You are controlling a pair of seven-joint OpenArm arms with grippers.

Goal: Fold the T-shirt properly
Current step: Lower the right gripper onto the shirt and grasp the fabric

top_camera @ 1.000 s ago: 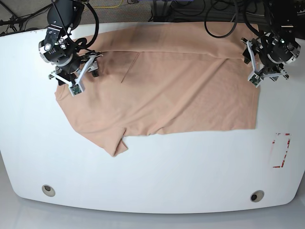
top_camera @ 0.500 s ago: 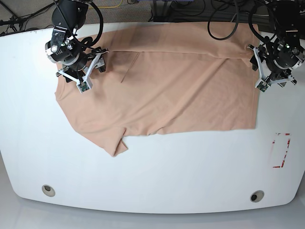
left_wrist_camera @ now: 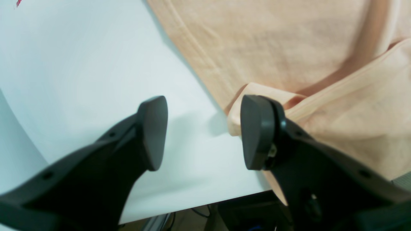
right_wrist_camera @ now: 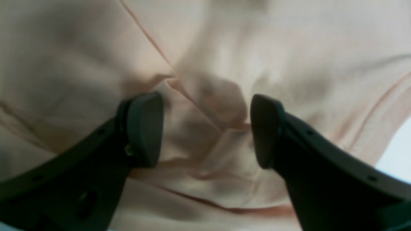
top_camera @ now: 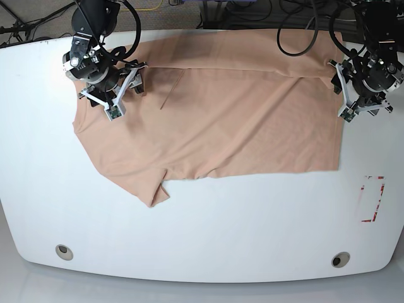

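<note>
Peach T-shirt lies spread on the white tabletop, its strip along the back edge folded over. Above its 2 back corners, the left gripper and right gripper hold their fingers apart, released.

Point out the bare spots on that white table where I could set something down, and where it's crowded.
The widest bare patch of the white table lies between the T-shirt's lower edge and the table's near rim. A narrower strip runs between the shirt and the table's left edge in the base view. It's crowded along the far side, under both arms.
</note>
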